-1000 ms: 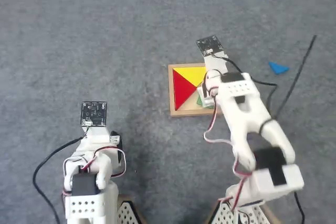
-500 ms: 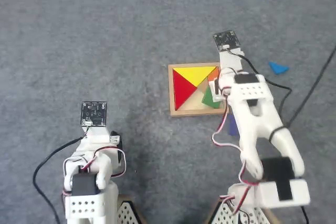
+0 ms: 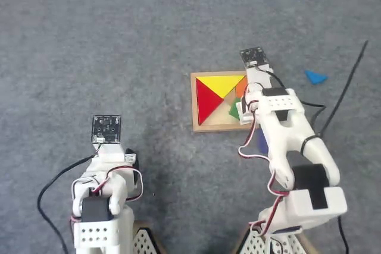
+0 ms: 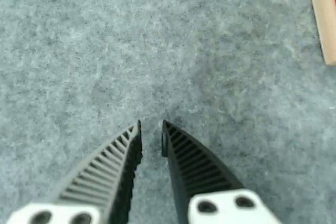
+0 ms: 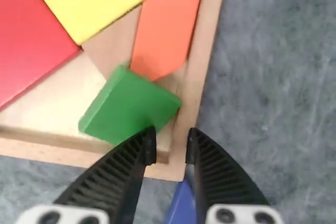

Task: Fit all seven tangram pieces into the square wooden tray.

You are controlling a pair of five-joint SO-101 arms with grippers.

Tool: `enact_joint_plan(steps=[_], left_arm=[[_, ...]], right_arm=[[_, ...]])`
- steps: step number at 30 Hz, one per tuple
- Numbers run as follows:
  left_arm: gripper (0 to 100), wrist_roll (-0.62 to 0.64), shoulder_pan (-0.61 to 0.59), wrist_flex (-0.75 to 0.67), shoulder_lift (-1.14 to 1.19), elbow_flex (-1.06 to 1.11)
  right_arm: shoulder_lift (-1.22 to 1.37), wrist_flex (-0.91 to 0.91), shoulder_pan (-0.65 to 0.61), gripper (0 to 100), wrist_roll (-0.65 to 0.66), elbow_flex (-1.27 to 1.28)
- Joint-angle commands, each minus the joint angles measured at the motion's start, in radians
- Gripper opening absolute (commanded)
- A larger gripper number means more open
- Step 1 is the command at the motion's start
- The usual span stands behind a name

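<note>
The square wooden tray (image 3: 194, 102) lies mid-table and holds a red triangle (image 3: 205, 100), a yellow triangle (image 3: 221, 84), an orange piece (image 3: 241, 90) and a green square (image 3: 234, 111). In the right wrist view the green square (image 5: 128, 107) sits tilted by the tray's rim (image 5: 202, 77), below the orange piece (image 5: 165, 30). My right gripper (image 5: 169, 137) hovers at that tray corner, slightly open and holding nothing. A blue piece (image 5: 181, 208) lies on the carpet just outside the rim. My left gripper (image 4: 150, 127) hangs shut over bare carpet.
A small blue triangle (image 3: 316, 77) lies on the carpet far right of the tray, near a black cable (image 3: 342, 81). The left arm (image 3: 106, 165) rests at the front left. The tray's edge (image 4: 321, 19) shows off to one side in the left wrist view.
The right arm swung from over the tray to its right edge, then drew back slightly. The green square now lies uncovered in the tray. The left arm stayed still.
</note>
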Motion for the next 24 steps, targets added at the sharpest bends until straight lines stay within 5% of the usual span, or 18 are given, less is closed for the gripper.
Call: enact_joint_plan(steps=[1, 24], left_arm=[[6, 0.011, -0.005, 0.005, -0.02, -0.013], [6, 0.011, -0.005, 0.005, -0.02, -0.013]], right_arm=[[0.002, -0.021, -0.082, 11.5, 0.026, -0.052], [0.101, -0.024, -0.237, 11.5, 0.083, -0.262]])
